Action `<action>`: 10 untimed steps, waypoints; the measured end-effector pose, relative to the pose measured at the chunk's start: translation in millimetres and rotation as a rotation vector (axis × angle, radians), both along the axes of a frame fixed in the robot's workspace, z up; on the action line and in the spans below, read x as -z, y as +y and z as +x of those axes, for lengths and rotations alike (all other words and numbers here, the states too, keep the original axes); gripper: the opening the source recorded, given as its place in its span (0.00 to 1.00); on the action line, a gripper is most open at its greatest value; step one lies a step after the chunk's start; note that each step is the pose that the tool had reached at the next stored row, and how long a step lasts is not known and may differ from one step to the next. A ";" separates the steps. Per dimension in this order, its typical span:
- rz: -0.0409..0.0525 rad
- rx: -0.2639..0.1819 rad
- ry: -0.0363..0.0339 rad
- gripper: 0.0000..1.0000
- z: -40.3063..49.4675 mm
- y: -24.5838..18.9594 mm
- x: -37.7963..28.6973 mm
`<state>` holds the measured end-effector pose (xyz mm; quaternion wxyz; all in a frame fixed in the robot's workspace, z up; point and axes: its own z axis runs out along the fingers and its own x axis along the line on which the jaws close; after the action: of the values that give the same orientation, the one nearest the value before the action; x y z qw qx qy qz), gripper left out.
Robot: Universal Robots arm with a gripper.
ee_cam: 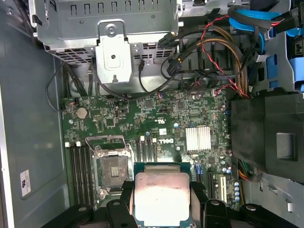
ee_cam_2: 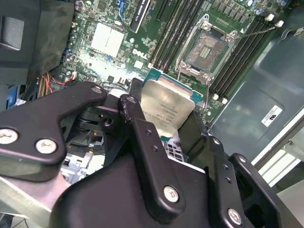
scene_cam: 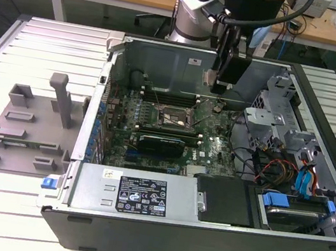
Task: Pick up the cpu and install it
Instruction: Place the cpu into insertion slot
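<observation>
Over the open computer case (scene_cam: 246,238), upper middle of the exterior view, the gripper (scene_cam: 217,96) hangs from the arm above the motherboard (scene_cam: 213,147).

Gripper state: black fingers (ee_cam_2: 137,128) closed on the cpu (ee_cam_2: 168,111), one on each of two opposite edges. Both wrist views show the grip.

Cpu appearance: flat square chip with a dull silver-grey metal lid and rounded corners on a thin green substrate that shows as a rim around the lid (ee_cam: 161,197). Faint lines of engraved print cross the lid. It is held level, lid toward the cameras.

Cpu location: in the air above the board, clear of the socket (ee_cam: 110,164) and not seated. The socket's contact field is bare inside its metal frame (ee_cam_2: 205,47), between banks of black memory slots.

Labels:
- A white sticker (ee_cam: 24,183) sits on the grey case wall.
- A black-and-white printed label (scene_cam: 143,195) sits on the near wall of the case.
- White lettering is on the board beside a silver finned heatsink (ee_cam: 197,138).

At the exterior view's left, the grey holder tray (scene_cam: 25,127) lies on the slatted table — well apart from the gripper.
</observation>
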<state>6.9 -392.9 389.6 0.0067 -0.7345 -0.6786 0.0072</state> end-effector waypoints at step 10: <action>-0.0001 0.000 0.0000 0.55 0.0 0.0 7.7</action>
<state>6.9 -392.9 382.0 0.0067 -0.7345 -0.6786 0.0073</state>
